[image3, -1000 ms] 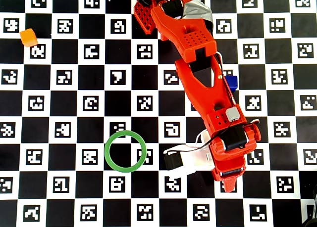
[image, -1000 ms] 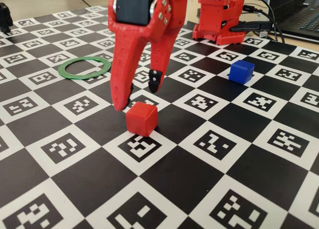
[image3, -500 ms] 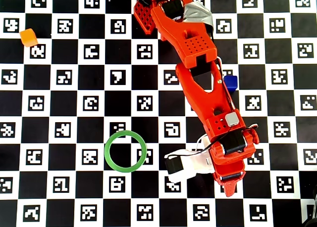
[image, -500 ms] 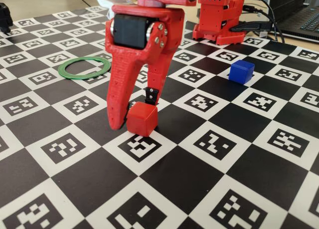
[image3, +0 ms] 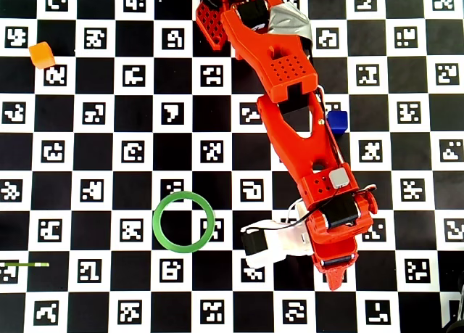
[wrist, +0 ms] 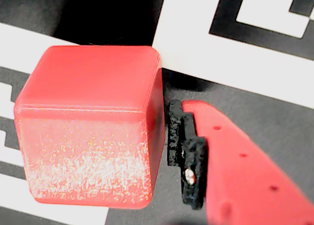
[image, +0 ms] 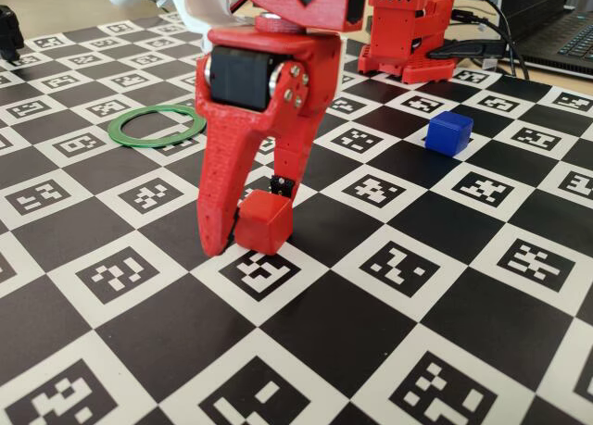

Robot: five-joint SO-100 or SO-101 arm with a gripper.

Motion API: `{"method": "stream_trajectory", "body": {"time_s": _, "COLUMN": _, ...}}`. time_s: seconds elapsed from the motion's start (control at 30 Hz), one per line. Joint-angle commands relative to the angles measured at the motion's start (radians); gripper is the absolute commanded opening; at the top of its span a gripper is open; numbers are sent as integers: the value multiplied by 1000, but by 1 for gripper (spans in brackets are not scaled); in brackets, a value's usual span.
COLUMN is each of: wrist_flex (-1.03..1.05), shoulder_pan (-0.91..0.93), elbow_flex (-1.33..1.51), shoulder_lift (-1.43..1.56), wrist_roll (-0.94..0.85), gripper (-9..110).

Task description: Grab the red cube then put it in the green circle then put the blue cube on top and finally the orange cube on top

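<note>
The red cube [image: 264,221] sits on the checkered mat, large in the wrist view [wrist: 91,122]. My red gripper [image: 246,218] stands upright over it, open, with one finger on each side. The long finger's tip rests on the mat just left of the cube. The black fingertip pad [wrist: 189,156] is close beside the cube's right face. From overhead the arm hides the red cube. The green circle [image: 113,129] lies flat at back left, also in the overhead view [image3: 155,222]. The blue cube [image: 449,131] stands at back right, beside the arm [image3: 337,121]. The orange cube [image3: 41,54] sits far off at top left.
The arm's red base [image: 408,36] stands at the back of the mat [image3: 217,14]. Cables and a laptop [image: 556,36] lie behind it on the right. A white camera housing [image3: 272,242] juts from the wrist toward the ring.
The gripper has come down around the red cube, and the black-padded finger has swung in close to the cube's side. The cubes and ring have not moved.
</note>
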Motion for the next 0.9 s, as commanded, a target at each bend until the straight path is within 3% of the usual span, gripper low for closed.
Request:
{"method": "stream_trajectory", "body": {"time_s": 0.0, "wrist_flex": -9, "shoulder_pan": -5, "elbow_flex": -80, "shoulder_lift": 46, "wrist_roll": 2, "gripper": 35}}
{"method": "stream_trajectory", "body": {"time_s": 0.37, "wrist_flex": -12, "shoulder_pan": -15, "elbow_flex": -75, "shoulder_lift": 44, "wrist_roll": -9, "gripper": 14}}
{"method": "stream_trajectory", "body": {"time_s": 0.87, "wrist_flex": 3, "shoulder_pan": -2, "elbow_flex": -31, "shoulder_lift": 164, "wrist_roll": -18, "gripper": 10}}
